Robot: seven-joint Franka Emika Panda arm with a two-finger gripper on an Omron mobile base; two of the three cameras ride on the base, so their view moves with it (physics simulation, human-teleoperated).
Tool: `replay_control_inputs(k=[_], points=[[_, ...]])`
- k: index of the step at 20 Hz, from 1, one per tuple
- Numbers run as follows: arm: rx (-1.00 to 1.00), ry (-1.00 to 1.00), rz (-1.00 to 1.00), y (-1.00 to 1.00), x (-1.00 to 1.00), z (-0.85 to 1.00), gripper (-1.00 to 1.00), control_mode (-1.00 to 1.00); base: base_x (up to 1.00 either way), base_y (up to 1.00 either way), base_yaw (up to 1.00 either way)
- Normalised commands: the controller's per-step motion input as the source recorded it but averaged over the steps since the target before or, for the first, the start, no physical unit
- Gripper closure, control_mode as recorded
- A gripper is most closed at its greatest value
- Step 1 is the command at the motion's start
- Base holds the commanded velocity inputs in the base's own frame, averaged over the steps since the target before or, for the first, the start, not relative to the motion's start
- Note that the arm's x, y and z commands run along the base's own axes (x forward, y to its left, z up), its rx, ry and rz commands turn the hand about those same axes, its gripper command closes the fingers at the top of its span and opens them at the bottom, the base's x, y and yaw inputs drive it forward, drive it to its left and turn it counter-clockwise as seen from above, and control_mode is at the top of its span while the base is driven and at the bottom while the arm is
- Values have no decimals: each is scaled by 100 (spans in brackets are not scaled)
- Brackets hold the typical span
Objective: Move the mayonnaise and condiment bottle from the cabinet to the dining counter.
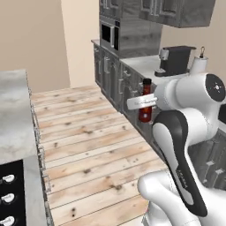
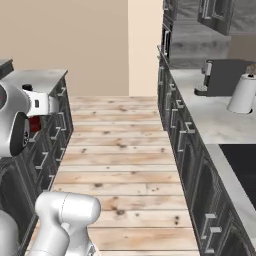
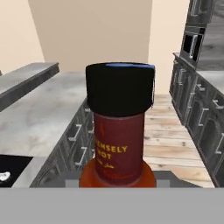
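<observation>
1. Progress: the condiment bottle is out of the cabinet and carried in the air by the gripper, over the wooden floor between the two counter runs.
2. Remaining work, as a judgement: this bottle has not yet been set on the dining counter, which lies ahead and to the left in the hand view.
3. Jaw state: the jaws pinch the bottle body below the neck.
4. Bottle position: upright, with the black cap rising directly in front of the hand camera.
</observation>
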Motion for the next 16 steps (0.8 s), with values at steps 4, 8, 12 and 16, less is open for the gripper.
replay_control_inputs(k=[4, 8, 12, 16], points=[[0, 0, 0, 0, 0, 0, 100, 100, 98, -14, 29], [0, 0, 0, 0, 0, 0, 100, 100, 96, -19, 30], [0, 0, 0, 0, 0, 0, 100, 100, 94, -26, 30], [0, 0, 0, 0, 0, 0, 100, 100, 97, -23, 30]])
